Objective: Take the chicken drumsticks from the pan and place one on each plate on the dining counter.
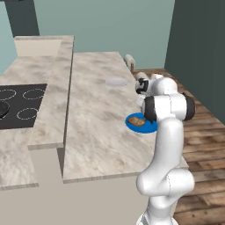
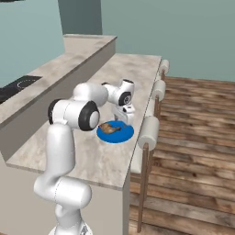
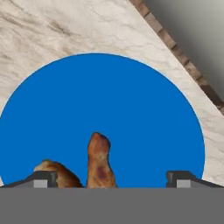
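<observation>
One drumstick (image 3: 99, 162) on blue plate (image 3: 131, 113)

bright blue plate (image 3: 131, 109), golden-brown drumstick (image 3: 99, 164), beige marbled counter (image 1: 94, 114)

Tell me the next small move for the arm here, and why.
Probably lift the gripper straight up, clear of the blue plate. Its fingers stand wide apart with a drumstick lying loose on the plate between them, so this piece looks delivered. The pale plate farther along the counter carries nothing yet, so the arm likely heads back for the other piece.
</observation>
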